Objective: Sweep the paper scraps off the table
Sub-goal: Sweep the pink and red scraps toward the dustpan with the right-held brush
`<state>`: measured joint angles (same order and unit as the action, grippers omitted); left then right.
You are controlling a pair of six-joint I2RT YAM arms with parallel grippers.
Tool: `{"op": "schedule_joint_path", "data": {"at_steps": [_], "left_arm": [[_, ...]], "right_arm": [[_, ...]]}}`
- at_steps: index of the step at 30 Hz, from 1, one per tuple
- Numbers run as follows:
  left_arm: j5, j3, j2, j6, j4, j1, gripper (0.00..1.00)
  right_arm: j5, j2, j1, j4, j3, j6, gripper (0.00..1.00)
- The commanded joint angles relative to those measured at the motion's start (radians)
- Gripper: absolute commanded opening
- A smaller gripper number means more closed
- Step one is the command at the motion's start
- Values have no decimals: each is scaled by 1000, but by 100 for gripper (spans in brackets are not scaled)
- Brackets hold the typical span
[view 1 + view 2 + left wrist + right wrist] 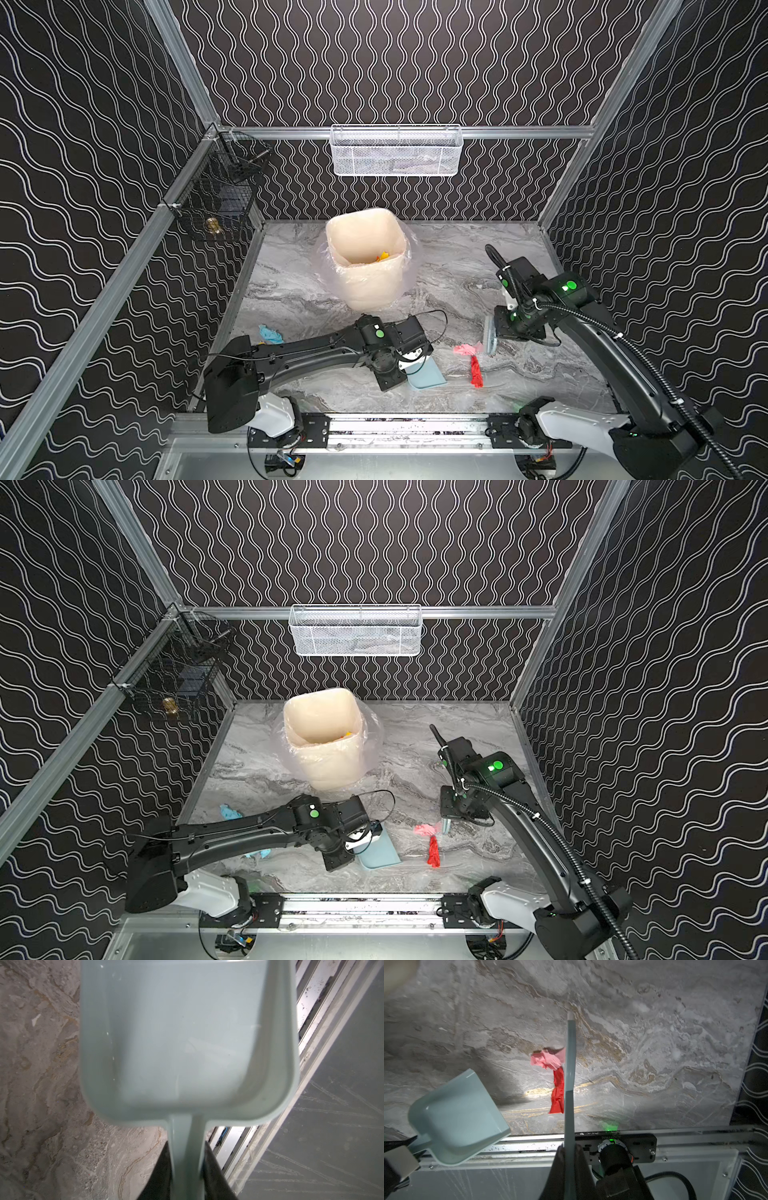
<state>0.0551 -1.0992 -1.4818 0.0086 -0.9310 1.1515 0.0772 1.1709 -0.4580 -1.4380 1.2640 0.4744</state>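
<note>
— So why was the left gripper (186,1169) clamped on the dustpan (427,374) handle?
— Probably to catch the pink and red paper scraps (558,1093) lying on the table (532,374). The right gripper (569,1157), closed on the brush (569,1068), held its bristles near them.

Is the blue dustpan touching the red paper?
Apart. In both top views a strip of bare table shows between the dustpan and the red paper.
</note>
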Motion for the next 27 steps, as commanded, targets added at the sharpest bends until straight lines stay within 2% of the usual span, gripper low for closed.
{"op": "schedule_joint_path", "data": {"at_steps": [1,10,16,27], "left_arm": [[16,-5,-22,34,27,7,3],[-14,-52,-152,105,90,12,3],[-22,-71,-210,117,126,19,3],[-14,-73,-274,116,176,24,2]], "right_arm": [[-21,-12,5,-37,-68,53,0],[-42,-22,2,-35,-156,46,0],[-85,-4,-36,-3,-174,55,0],[-137,55,-196,68,-146,142,0]]}}
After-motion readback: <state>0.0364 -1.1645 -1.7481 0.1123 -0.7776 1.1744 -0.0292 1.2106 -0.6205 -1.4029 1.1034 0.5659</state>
